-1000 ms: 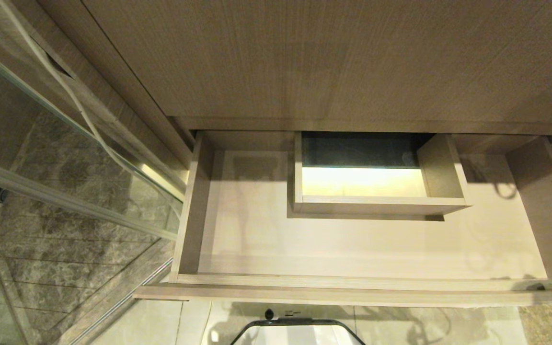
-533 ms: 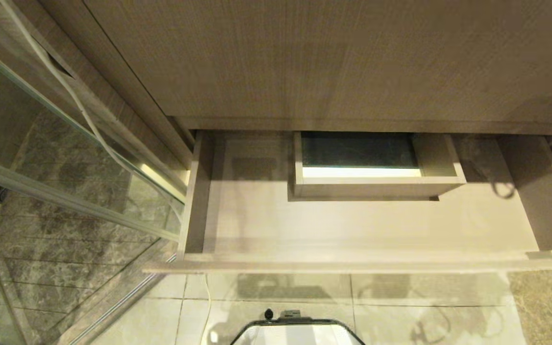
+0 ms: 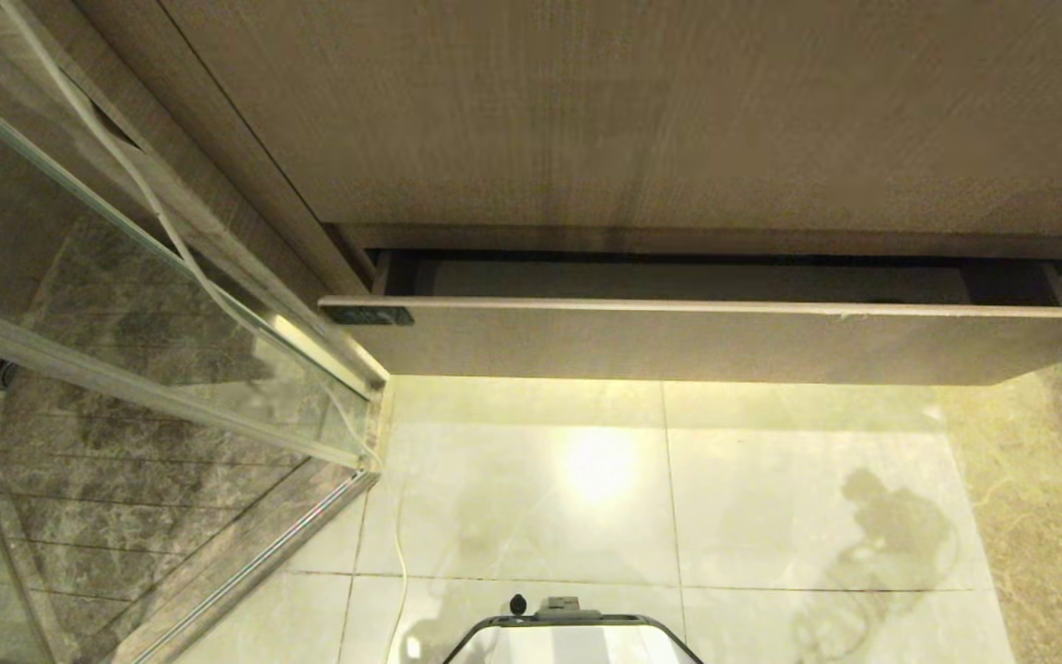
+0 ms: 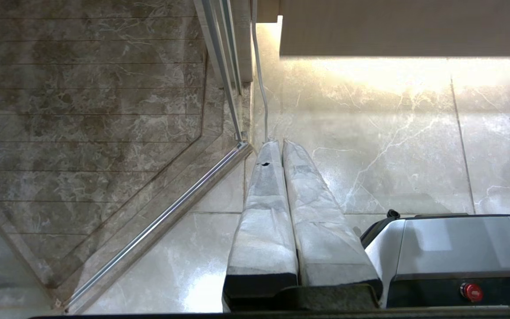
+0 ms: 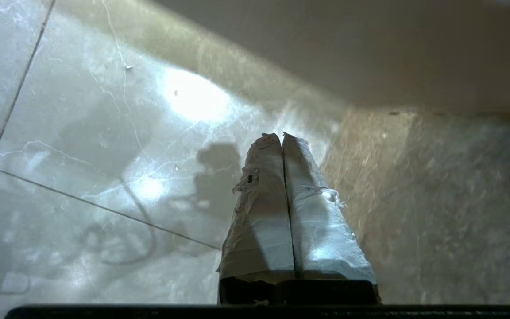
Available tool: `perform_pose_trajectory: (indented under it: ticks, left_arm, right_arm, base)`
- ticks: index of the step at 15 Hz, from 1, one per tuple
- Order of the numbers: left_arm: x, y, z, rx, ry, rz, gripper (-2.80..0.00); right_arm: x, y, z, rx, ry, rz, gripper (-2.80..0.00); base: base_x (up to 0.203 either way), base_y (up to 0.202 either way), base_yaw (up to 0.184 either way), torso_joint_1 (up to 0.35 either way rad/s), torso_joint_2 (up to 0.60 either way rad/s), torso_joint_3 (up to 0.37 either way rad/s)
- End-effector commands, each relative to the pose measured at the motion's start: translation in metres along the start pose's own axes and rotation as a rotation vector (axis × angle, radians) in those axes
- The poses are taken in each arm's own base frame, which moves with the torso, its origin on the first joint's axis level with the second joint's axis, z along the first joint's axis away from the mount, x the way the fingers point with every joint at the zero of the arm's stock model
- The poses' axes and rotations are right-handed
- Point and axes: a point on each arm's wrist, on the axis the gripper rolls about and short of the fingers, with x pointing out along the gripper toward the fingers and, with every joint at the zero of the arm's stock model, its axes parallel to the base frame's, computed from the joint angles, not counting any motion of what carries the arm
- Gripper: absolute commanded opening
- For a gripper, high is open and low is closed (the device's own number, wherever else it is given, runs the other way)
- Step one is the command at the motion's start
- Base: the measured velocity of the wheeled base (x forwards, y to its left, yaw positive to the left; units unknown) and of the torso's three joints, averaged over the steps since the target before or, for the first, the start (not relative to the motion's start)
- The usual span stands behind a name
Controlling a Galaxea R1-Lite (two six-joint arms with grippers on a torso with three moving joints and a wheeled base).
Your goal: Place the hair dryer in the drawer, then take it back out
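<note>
The drawer [image 3: 678,341] is pushed almost fully in. Only a thin dark gap shows behind its low wood-grain front, which has a small black plate [image 3: 367,315] at the left end. The hair dryer is out of view in every frame. In the right wrist view, my right gripper [image 5: 281,135] hangs over the floor tiles below the drawer's right end, with its taped fingers pressed together and nothing between them. My left gripper [image 4: 280,141] is parked low beside the robot base, shut and empty. Neither gripper shows clearly in the head view.
A taller wood-grain panel [image 3: 632,111] rises above the drawer. At the left stands a glass shower screen [image 3: 125,304], and a white cord [image 3: 171,240] runs down along it to the floor. Glossy pale floor tiles [image 3: 586,480] lie in front. The robot base [image 3: 572,636] sits at the near edge.
The drawer has slid in from wide open to nearly shut, which hides its inside and the boxed cut-out. More floor now shows in front of it.
</note>
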Motion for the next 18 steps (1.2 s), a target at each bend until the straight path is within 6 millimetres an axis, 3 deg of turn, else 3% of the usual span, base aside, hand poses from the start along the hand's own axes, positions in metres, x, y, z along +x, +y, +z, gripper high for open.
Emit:
perform_pose_trajectory:
  ticks: [1, 4, 6, 11, 14, 18]
  left_arm:
    - [0.000, 0.000, 0.000, 0.000, 0.001, 0.001, -2.80]
    - [0.000, 0.000, 0.000, 0.000, 0.000, 0.000, -2.80]
    - [0.000, 0.000, 0.000, 0.000, -0.001, 0.000, -2.80]
    - [0.000, 0.000, 0.000, 0.000, 0.000, 0.000, -2.80]
    - [0.000, 0.000, 0.000, 0.000, -0.001, 0.000, -2.80]
    - [0.000, 0.000, 0.000, 0.000, -0.001, -0.001, -2.80]
  right_arm:
    - [-0.013, 0.003, 0.011, 0.018, 0.021, 0.005, -2.80]
    - [-0.045, 0.021, 0.034, 0.066, 0.075, 0.024, -2.80]
    - [-0.076, 0.044, 0.054, 0.088, 0.101, 0.036, -2.80]
    - [-0.174, 0.128, 0.103, 0.065, 0.074, -0.010, -2.80]
    - [-0.220, 0.190, 0.109, 0.093, 0.032, -0.045, -2.80]
    - [-0.253, 0.252, 0.087, 0.194, -0.055, 0.001, -2.80]
  base:
    - [0.000, 0.000, 0.000, 0.000, 0.00, 0.000]
    - [0.000, 0.000, 0.000, 0.000, 0.00, 0.000]
    - [0.000, 0.000, 0.000, 0.000, 0.00, 0.000]
    - [0.000, 0.000, 0.000, 0.000, 0.00, 0.000]
    - [0.000, 0.000, 0.000, 0.000, 0.00, 0.000]
    - [0.000, 0.000, 0.000, 0.000, 0.00, 0.000]
